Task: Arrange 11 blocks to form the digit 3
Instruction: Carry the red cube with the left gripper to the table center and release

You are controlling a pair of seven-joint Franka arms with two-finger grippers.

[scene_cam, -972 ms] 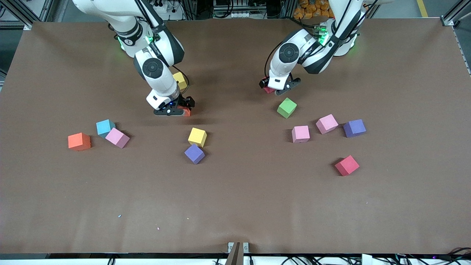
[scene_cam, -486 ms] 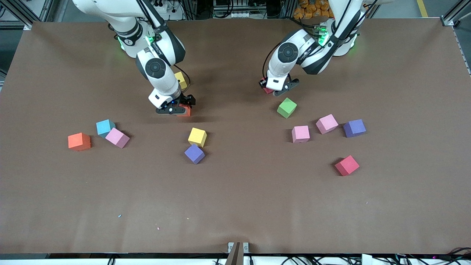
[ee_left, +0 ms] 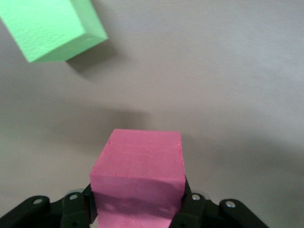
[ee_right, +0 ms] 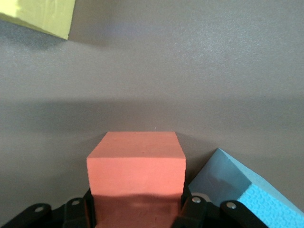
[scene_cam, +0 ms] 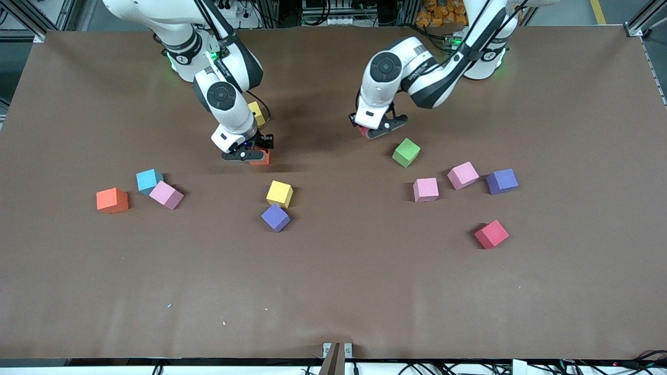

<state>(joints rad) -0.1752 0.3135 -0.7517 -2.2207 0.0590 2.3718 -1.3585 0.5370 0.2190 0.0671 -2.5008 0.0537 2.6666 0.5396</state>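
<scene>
Gripping confirmed one side: red block (ee_left: 137,171) clamped in left gripper (scene_cam: 374,129) and since carried off the bench (scene_cam: 333,291), away from green block (scene_cam: 406,152); orange-red block (ee_right: 136,173) just being clamped by right gripper (scene_cam: 249,155). Digit 3 not yet begun; other blocks scattered.

Bench (scene_cam: 333,291): nearest strip open; yellow block (scene_cam: 280,194) and purple block (scene_cam: 275,217) obstruct the middle.

I'm working in a robotics lab: aluminium framing (scene_cam: 21,15), cable bundles (scene_cam: 333,10) (plenty) edging my brown tabletop (scene_cam: 333,291).
</scene>
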